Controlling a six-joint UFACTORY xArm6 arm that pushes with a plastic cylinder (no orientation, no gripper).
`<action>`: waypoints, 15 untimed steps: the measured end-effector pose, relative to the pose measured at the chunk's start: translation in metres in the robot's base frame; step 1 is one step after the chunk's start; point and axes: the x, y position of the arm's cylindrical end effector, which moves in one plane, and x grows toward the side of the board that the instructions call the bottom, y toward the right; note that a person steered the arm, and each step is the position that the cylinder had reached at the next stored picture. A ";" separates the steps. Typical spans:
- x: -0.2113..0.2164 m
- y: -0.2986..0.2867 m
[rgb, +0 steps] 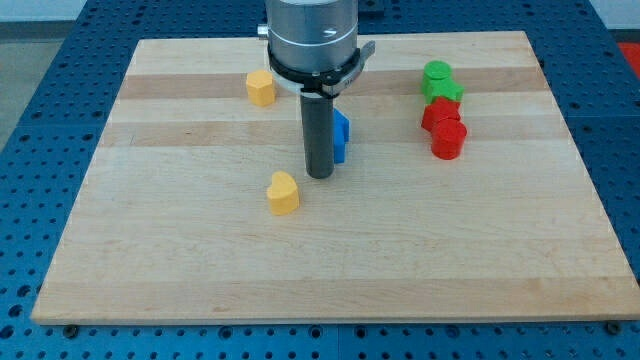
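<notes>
My tip (319, 175) rests on the wooden board (200, 270) near its middle, at the lower end of the dark rod. A blue block (341, 134) sits right behind the rod on its right side, partly hidden by it, touching or almost touching. A yellow heart-shaped block (283, 192) lies just to the lower left of the tip, a small gap away. Farther toward the view's top left stands a yellow hexagonal block (261, 88).
At the view's right, a green round block (436, 73) and a green star-like block (446, 92) sit above a red star-like block (440, 114) and a red round block (449, 139), all clustered in a column. Blue perforated table surrounds the board.
</notes>
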 end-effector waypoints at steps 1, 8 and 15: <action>-0.005 0.000; -0.034 0.014; -0.142 -0.123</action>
